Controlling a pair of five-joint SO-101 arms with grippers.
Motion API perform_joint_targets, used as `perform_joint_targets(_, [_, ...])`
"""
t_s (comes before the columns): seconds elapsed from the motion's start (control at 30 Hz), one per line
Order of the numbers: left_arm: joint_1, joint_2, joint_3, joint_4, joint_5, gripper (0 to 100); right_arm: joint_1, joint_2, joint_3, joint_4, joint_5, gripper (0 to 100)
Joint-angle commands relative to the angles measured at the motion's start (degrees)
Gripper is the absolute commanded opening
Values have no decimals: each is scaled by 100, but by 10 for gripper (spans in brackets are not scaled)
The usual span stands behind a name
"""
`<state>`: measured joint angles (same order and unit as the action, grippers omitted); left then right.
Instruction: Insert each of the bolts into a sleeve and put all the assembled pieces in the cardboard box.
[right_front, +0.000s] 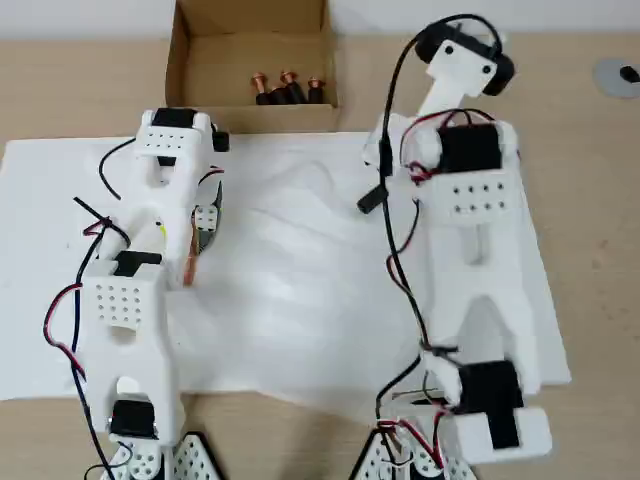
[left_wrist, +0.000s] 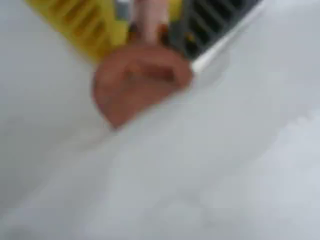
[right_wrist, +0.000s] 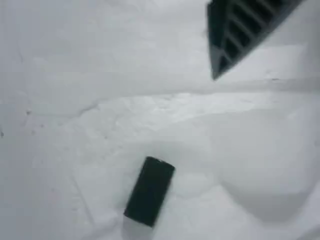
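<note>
A wooden table (right_front: 60, 90) spans the high view, with most of its middle and lower part under a rumpled white cloth (right_front: 300, 280). Two white arms stand on it. The right arm (right_front: 480, 250) runs up the right side of the frame from its base at the bottom edge. The left arm (right_front: 125, 300) rises along the left side.

The cardboard box (right_front: 180, 60) sits at the top of the frame, left of centre, just beyond the cloth's far edge. Four assembled pieces (right_front: 287, 88) (copper heads on black bodies) lie side by side near its lower right corner.

The left gripper (right_front: 207, 225) hangs over the cloth in the left-centre of the frame, clamped on a copper bolt (right_front: 190, 262). In the left wrist view the bolt's round head fills the upper middle, blurred, with a yellow jaw on one side of the shank and a black ribbed one on the other.

In the right wrist view part of the right gripper (right_wrist: 235, 40) juts in at the upper right; whether it is apart or together cannot be told. A black sleeve (right_wrist: 150, 192) lies on its side on the cloth at lower centre, well apart from it.
</note>
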<state>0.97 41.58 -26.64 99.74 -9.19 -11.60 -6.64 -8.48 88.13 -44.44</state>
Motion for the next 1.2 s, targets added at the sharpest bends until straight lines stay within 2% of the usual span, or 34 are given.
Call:
perform_joint_targets(0.0, [79,-66,53,70,-44,169,-277,321,-4,-114,-255,394])
perform_joint_targets(0.1, [53,-57,-123,70,-114,178,-629,602,-40,-123,-563,394])
perform_joint_targets(0.3, [237,-233,-167,70,-826,179,-1103,787,-391,-527,-782,394])
perform_joint_targets(0.43, [229,-488,-167,70,-1143,180,-1051,927,-532,-967,-853,394])
perform_joint_targets(0.77, [193,-629,88,70,-1600,179,-532,2070,-549,-1090,-1864,394])
perform_joint_targets(0.9, [193,-629,88,70,-1609,179,-356,2316,-558,-1090,-1899,394])
perform_joint_targets(1.17, [193,-629,88,70,-1609,178,-444,2686,-558,-1055,-1705,394])
